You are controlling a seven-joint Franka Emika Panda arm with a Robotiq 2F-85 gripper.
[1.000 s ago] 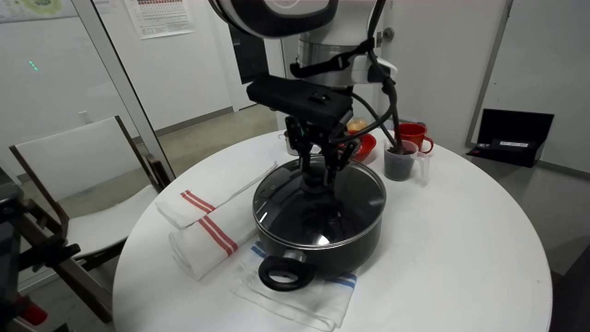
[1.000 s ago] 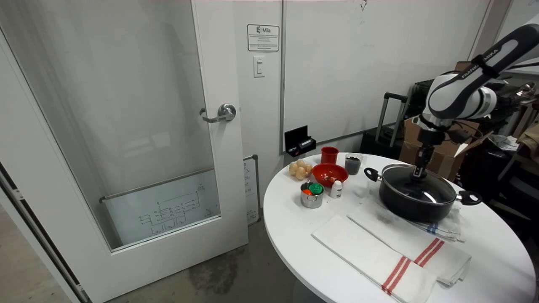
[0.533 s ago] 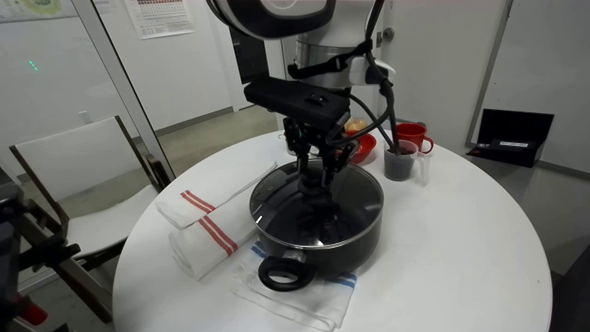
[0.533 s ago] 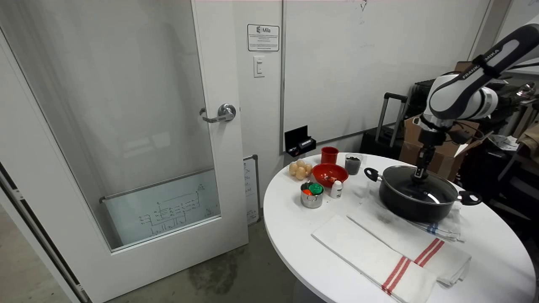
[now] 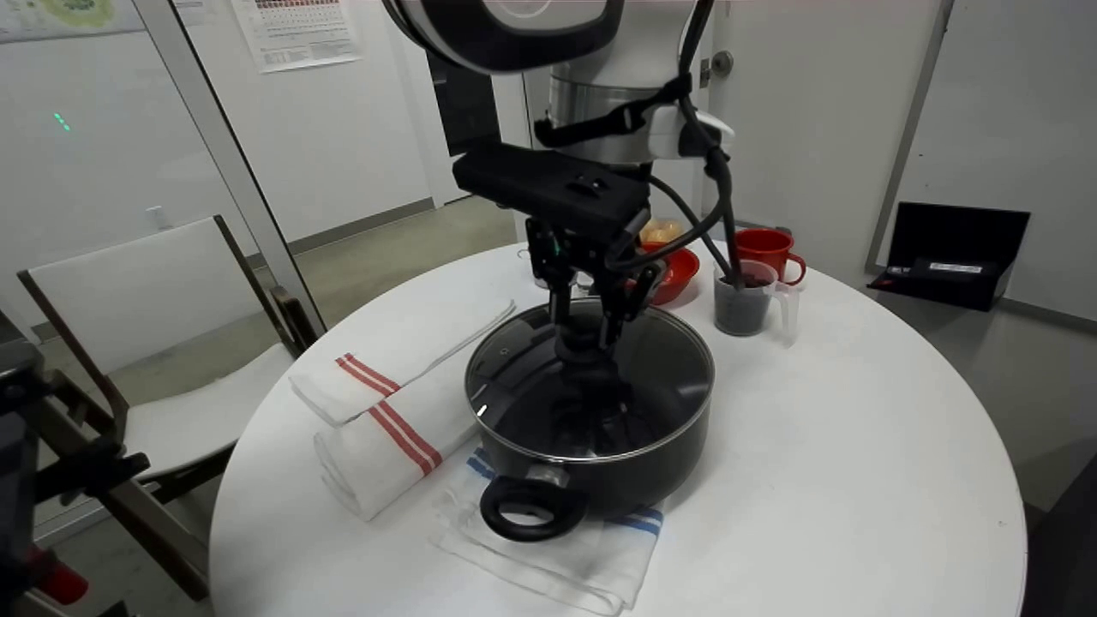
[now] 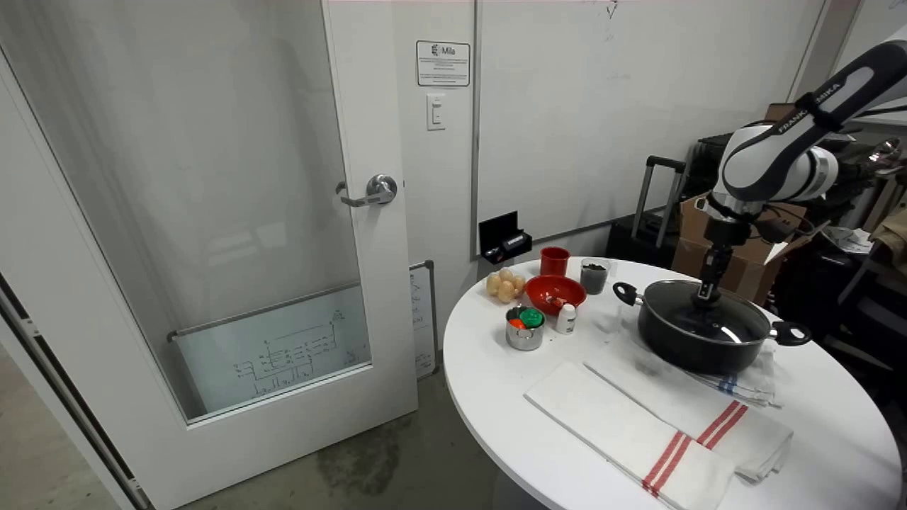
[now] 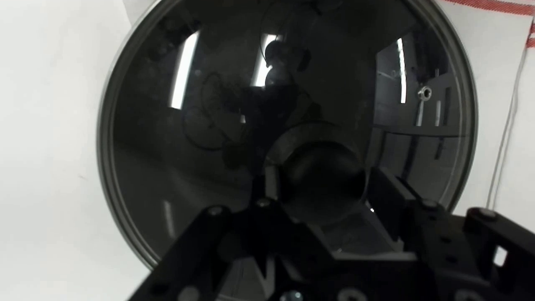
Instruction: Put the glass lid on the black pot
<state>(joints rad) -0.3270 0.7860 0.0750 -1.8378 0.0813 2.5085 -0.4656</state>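
The glass lid (image 5: 523, 394) lies on the black pot (image 5: 660, 480), its metal rim along the pot's top edge. Both also show in another exterior view, the lid (image 6: 673, 312) flat on the pot (image 6: 698, 354). In the wrist view the lid (image 7: 188, 138) fills the middle and hides most of the pot. My gripper (image 5: 584, 330) points down at the lid's centre with one finger on each side of the dark knob (image 7: 324, 167). In the wrist view the left finger is against or very near the knob. A narrow gap shows between the knob and the right finger.
White towels with red stripes (image 5: 411, 428) lie beside the pot, and a blue-striped towel (image 5: 591, 566) lies under it. A red bowl (image 6: 556, 294), a red mug (image 6: 554, 261), a measuring cup (image 6: 594, 278), a metal cup (image 6: 525, 333) and a white bottle (image 6: 566, 320) stand farther off.
The lid has sunk slightly and shifted a little left in an exterior view, now level on the pot. My gripper stayed at about the same height, and its fingers look a little wider apart.
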